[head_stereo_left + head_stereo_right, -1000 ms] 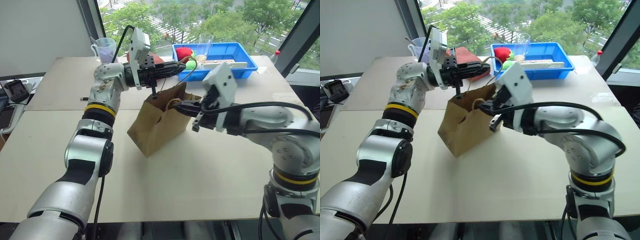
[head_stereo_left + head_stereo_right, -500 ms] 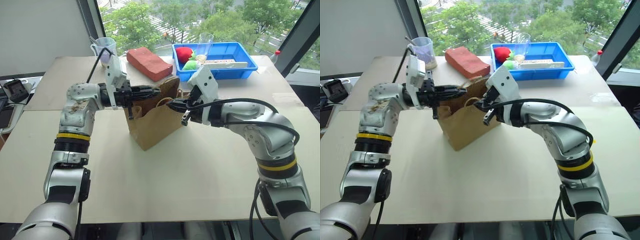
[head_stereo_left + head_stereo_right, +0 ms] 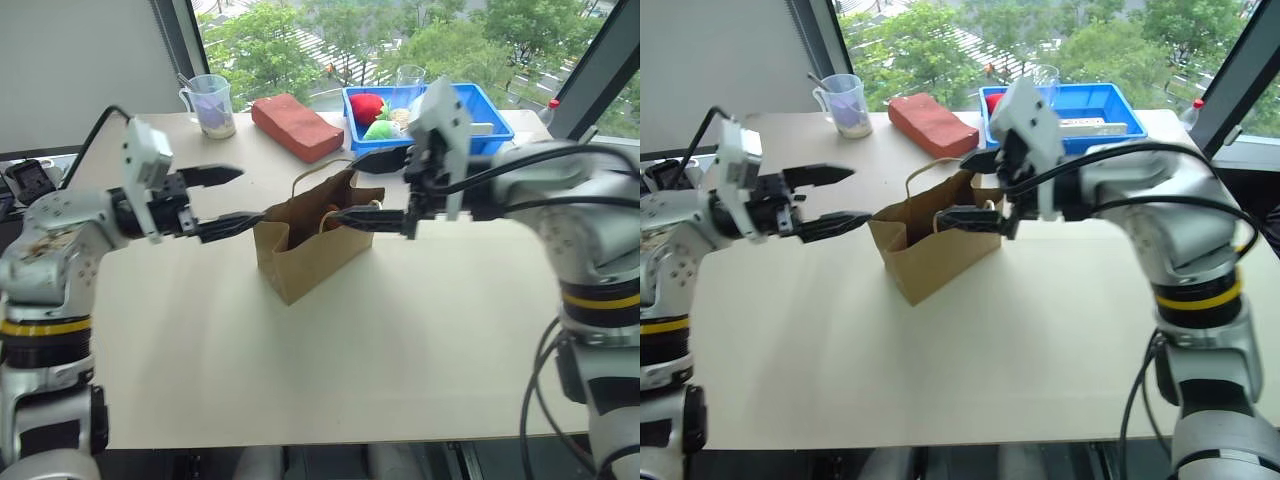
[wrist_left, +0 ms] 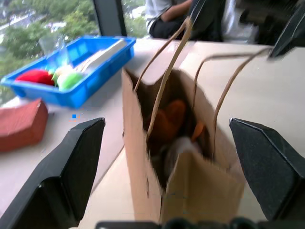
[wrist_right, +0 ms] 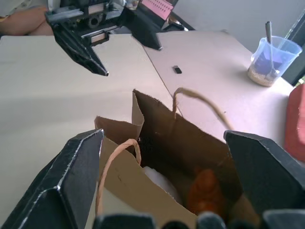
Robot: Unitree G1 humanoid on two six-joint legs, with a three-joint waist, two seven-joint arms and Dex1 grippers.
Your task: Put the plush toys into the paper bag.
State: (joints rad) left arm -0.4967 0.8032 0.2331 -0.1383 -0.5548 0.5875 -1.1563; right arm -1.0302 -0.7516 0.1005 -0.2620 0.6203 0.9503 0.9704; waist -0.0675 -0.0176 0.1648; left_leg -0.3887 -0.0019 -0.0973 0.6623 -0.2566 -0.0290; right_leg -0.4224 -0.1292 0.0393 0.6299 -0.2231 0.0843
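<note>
Left eye view: a brown paper bag (image 3: pixel 305 240) is seen standing upright near the middle of a pale tabletop (image 3: pixel 350 350), mouth open upward, its thin cord handles (image 3: pixel 320 178) sticking up. To the bag's left, the left claw (image 3: pixel 225 200) is held with its black fingers spread wide and empty, one tip just beside the bag's rim. To the bag's right, the right claw (image 3: pixel 375 188) is likewise spread wide and empty, its lower finger lying over the bag's mouth.

In the wrist views, the plush toys are shown already inside the bag: a reddish-brown toy (image 5: pixel 206 190) and, beside it, a white toy (image 5: pixel 159 180), both low down. How they rest on each other cannot be made out.

The toys are judged light, soft and squashy; they could be pinched almost anywhere without harm. The bag is judged light and thin, easily creased or tipped; it would best be taken by the handles or the top rim.

Behind the bag, a blue tray (image 3: pixel 490 105) is seen holding a red plush fruit (image 3: pixel 368 106), a green one (image 3: pixel 382 129), a clear glass and a flat white item. A reddish brick-shaped block (image 3: pixel 298 126) lies beside the tray, and a plastic cup (image 3: pixel 212 104) with a utensil in it stands at the far left.
</note>
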